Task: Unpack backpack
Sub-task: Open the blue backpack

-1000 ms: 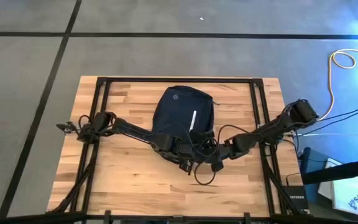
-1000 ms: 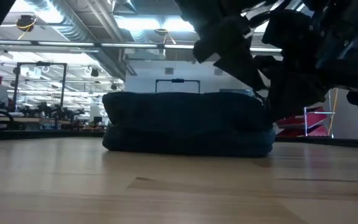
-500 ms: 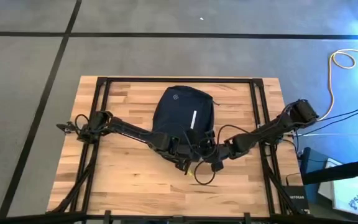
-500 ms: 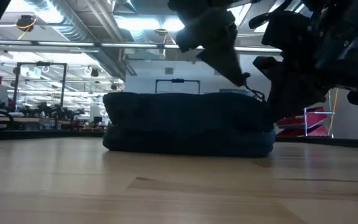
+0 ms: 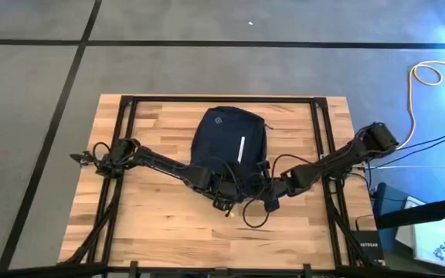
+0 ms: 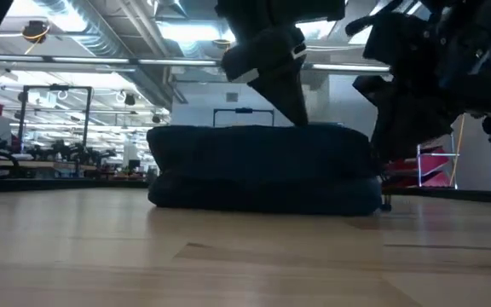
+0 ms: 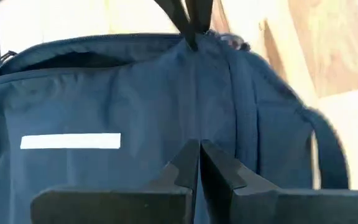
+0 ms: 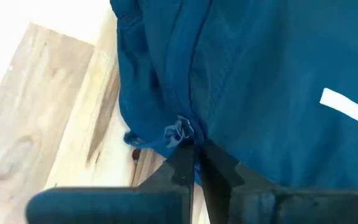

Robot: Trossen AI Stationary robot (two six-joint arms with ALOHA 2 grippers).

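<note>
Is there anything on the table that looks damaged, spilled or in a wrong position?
Nothing stands out. The backpack lies flat on the table, front side up. Both grippers, left and right, are shut at its near edge; the right one pinches a zipper pull.

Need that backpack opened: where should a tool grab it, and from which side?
Probably the small zipper pull at the backpack's near edge, reached from the arms' side: the bag lies flat, front up, so the broad fabric offers little to pinch. The right tool is already there.

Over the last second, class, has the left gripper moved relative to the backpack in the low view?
Yes. The left gripper has swung leftward along the top of the backpack, away from its right end towards the middle, while the backpack stayed almost still.
</note>
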